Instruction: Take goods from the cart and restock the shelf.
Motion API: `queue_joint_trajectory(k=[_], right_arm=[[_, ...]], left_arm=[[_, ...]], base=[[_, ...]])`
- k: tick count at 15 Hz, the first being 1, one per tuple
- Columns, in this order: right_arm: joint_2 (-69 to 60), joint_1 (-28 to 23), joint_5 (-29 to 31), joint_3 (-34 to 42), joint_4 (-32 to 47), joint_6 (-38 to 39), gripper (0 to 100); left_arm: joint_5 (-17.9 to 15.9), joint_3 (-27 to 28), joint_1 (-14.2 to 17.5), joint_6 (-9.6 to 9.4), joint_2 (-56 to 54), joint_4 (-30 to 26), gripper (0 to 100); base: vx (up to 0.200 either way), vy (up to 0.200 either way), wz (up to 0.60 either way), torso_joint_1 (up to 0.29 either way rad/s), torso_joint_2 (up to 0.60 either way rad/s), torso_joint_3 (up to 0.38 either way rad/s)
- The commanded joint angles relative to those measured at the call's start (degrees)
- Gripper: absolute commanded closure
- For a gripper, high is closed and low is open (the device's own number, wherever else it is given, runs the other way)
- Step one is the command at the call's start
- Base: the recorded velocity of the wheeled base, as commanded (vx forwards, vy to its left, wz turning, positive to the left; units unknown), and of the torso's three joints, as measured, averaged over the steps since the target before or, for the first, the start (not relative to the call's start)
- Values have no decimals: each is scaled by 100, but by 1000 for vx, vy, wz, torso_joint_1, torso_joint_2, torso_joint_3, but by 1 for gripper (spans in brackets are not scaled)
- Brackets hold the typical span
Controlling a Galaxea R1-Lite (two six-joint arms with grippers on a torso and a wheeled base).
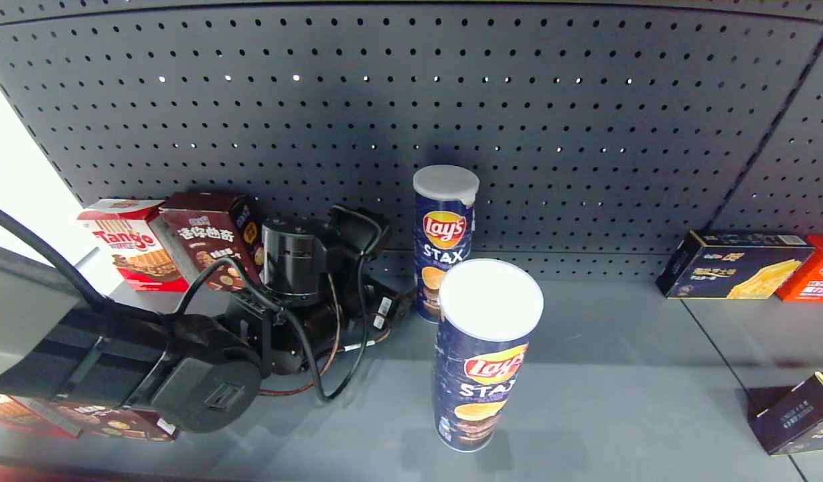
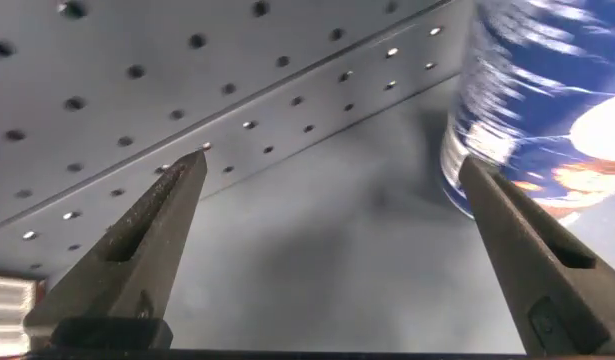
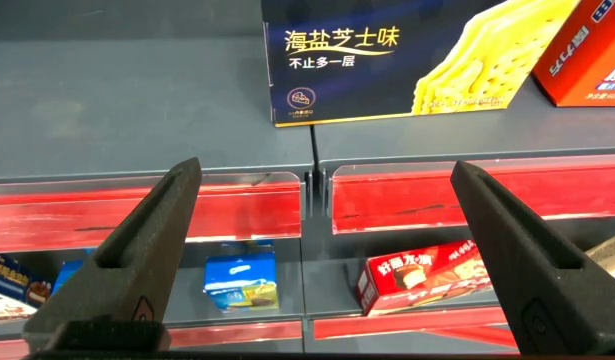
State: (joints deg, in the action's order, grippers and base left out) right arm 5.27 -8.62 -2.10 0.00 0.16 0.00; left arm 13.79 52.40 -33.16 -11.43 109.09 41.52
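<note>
My left gripper, fingers spread and empty, has a blue chips can just beside one finger. My right gripper also gapes, with a cracker box ahead.

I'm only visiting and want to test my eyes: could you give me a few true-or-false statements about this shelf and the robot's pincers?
1. A rear can and a front can stand upright on the shelf. True.
2. The left pincer is shut on a can. False: it is open and holds nothing.
3. Both cans have lost their lids. False: each carries a white lid.
4. A red box stands near the shelf's left end. True.
5. The right pincer is open. True.
</note>
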Motion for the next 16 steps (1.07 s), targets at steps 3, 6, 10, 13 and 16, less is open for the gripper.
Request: queue_joint_trajectory(k=[3, 6, 10, 13, 16], right_arm=[[9, 1, -1, 0, 2, 0, 0], [9, 1, -1, 0, 2, 0, 0], [9, 1, -1, 0, 2, 0, 0], [9, 1, -1, 0, 2, 0, 0], [9, 1, -1, 0, 2, 0, 0]], left_arm=[[1, 8, -50, 10, 51, 5, 0], [1, 8, -94, 27, 51, 5, 0], [1, -10, -129, 45, 51, 5, 0], [36, -107, -129, 36, -213, 5, 0], [107, -230, -121, -25, -1074, -153, 0]], base=[[0, 0, 0, 0, 0, 0], [0, 0, 0, 0, 0, 0], [0, 0, 0, 0, 0, 0], [0, 0, 0, 0, 0, 0], [0, 0, 0, 0, 0, 0]])
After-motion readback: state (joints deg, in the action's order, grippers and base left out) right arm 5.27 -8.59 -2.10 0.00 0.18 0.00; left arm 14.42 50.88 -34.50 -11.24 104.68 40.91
